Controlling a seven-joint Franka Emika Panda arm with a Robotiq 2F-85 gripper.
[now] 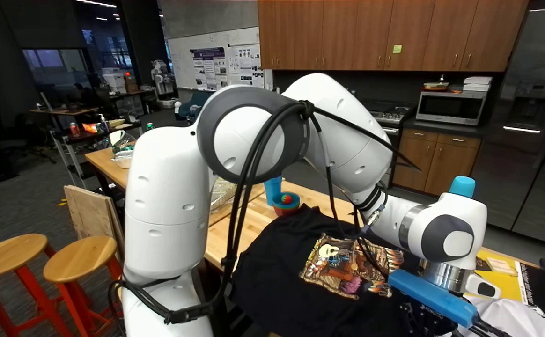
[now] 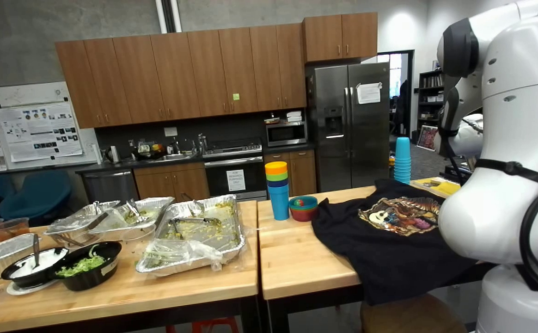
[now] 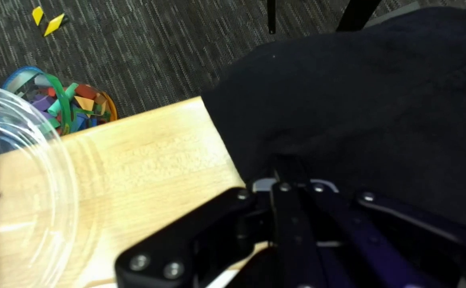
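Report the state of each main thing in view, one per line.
Black shirt: spread print-up, hanging partly off the table
Fingers: closed at the shirt's edge; grip on cloth hard to tell
Multicoloured cups: nested, upright
Cyan cups: nested, upside down
Bowls: stacked, strawberry inside
Large foil tray: open, plastic film over part
Lettuce bowl: uncovered
Fridge: shut
Microwave: shut
Oven: shut
Upper cabinets: shut

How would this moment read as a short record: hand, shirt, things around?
Hand: closed, at the black shirt; whether fabric is pinched is unclear
Shirt: spread with its colourful print facing up, hanging over the edge of the wooden table
Beside shirt: nested bowls with a red strawberry-like item; stacked cups
Wrist view, left: clear round container; coloured blocks
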